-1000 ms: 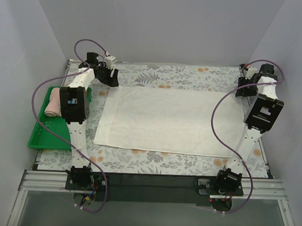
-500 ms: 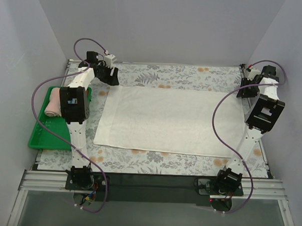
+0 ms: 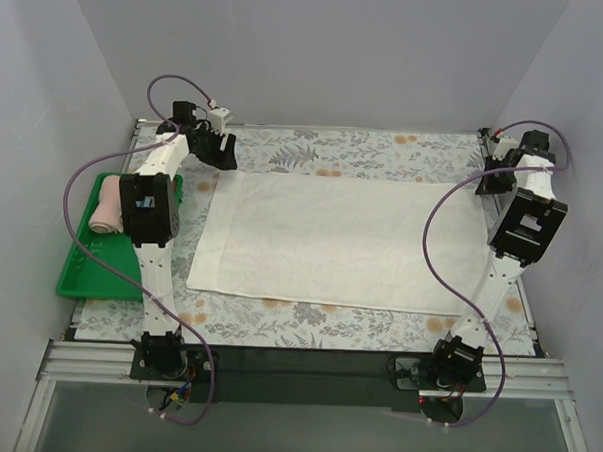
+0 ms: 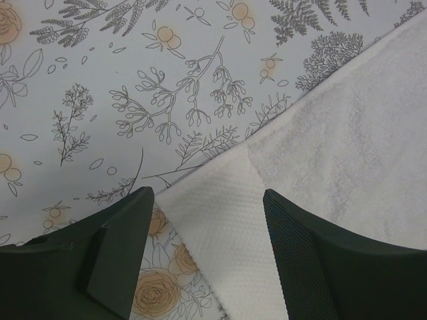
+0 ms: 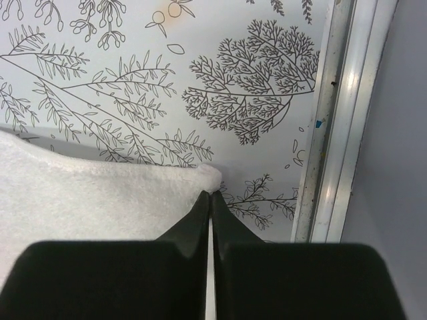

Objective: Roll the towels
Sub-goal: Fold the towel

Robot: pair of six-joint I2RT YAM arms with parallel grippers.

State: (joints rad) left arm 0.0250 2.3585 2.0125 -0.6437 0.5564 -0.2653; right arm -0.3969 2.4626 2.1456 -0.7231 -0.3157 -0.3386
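Note:
The cream-white towel (image 3: pixel 341 243) lies spread flat across the middle of the floral table. My left gripper (image 3: pixel 223 153) hovers over its far-left corner with the jaws open; in the left wrist view that gripper (image 4: pixel 207 200) straddles the woven hem of the towel (image 4: pixel 347 147). At the far-right corner my right gripper (image 3: pixel 488 184) is down. The right wrist view shows this gripper (image 5: pixel 211 195) shut, with the bunched corner of the towel (image 5: pixel 100 200) pinched at its tips. The salmon-pink towel (image 3: pixel 107 206) lies rolled in the green tray (image 3: pixel 79 276).
The green tray sits along the left edge of the table, partly behind the left arm. A metal rail (image 5: pixel 333 120) and the grey wall run close beside my right gripper. Purple cables loop from both arms.
My right gripper has closed onto the towel's far-right corner. The left gripper shifted slightly toward the far edge and stays open.

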